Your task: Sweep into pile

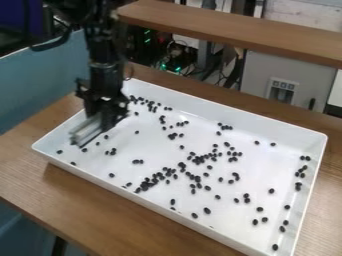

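The fingers point(116, 111) grip a pale tool point(88, 131), which slants down just below them inside the white tray point(175, 214). Dark beans point(182, 165) lie scattered near the fingers and well to their right, and the wooden surface point(87, 192) carries the tray beneath them.

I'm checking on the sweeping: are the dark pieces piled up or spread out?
Spread out: the dark pieces lie scattered over the white tray, densest in a loose band near its middle.
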